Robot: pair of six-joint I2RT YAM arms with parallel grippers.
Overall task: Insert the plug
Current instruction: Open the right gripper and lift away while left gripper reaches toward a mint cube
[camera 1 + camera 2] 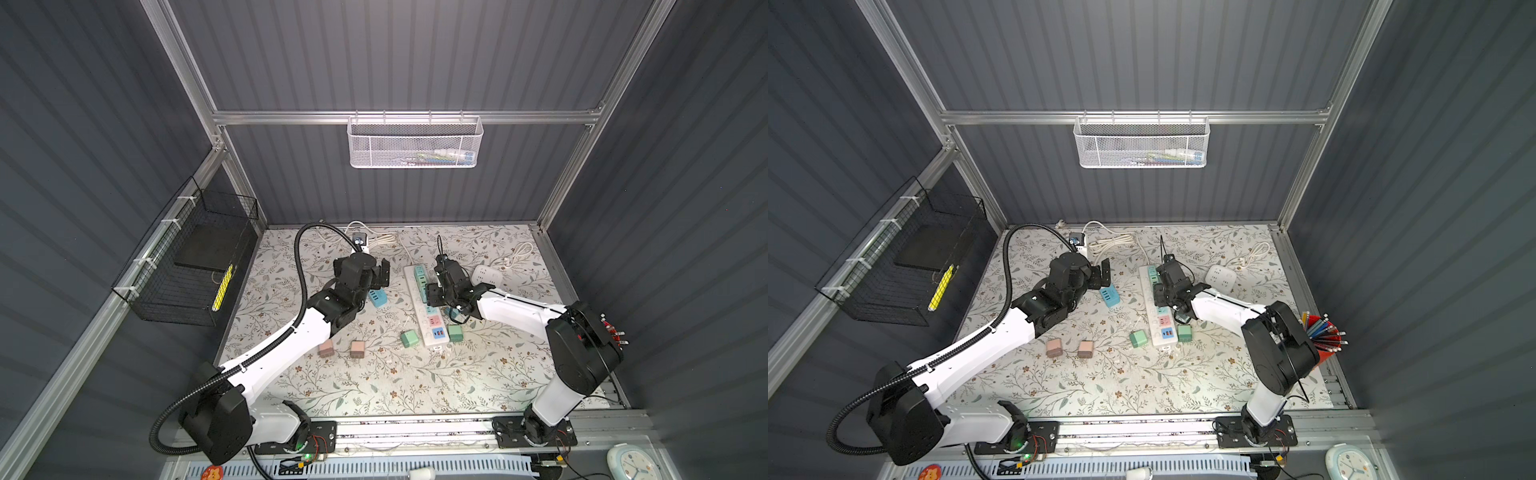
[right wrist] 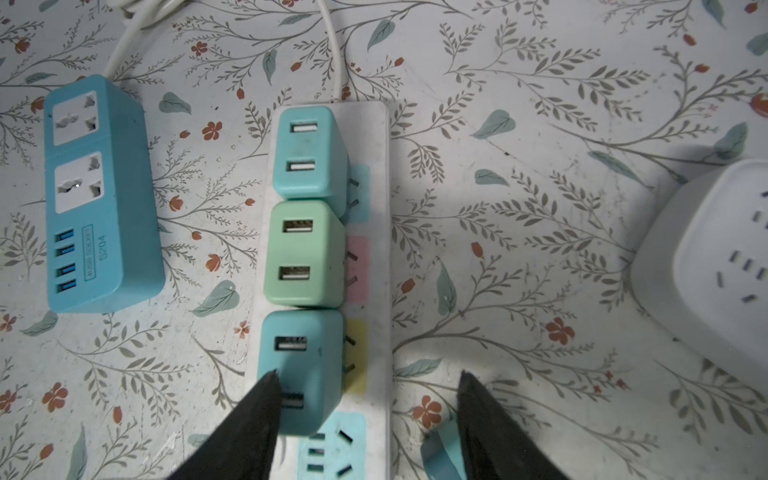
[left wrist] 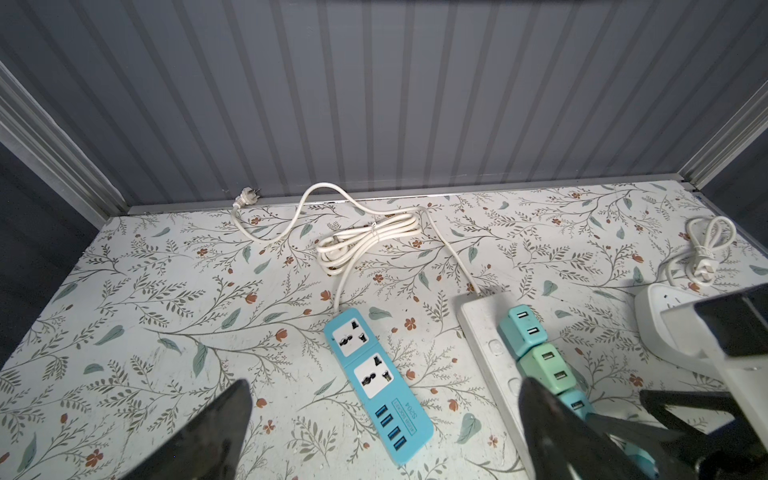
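On the white power strip (image 2: 378, 291), the third plug (image 2: 303, 365), blue, sits seated between the parted jaws of the right tool (image 2: 368, 374), ungripped. Alongside, the left tool (image 3: 385, 384) gapes wide, holding nothing.

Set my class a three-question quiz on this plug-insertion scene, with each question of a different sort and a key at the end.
1. How many chargers are plugged into the white power strip?
2. True or false: the left gripper is shut on a plug.
3. What colour is the middle charger of that row? A pink, B green, C white.
Key: 1 three; 2 false, its jaws stand wide open and hold nothing; 3 B.
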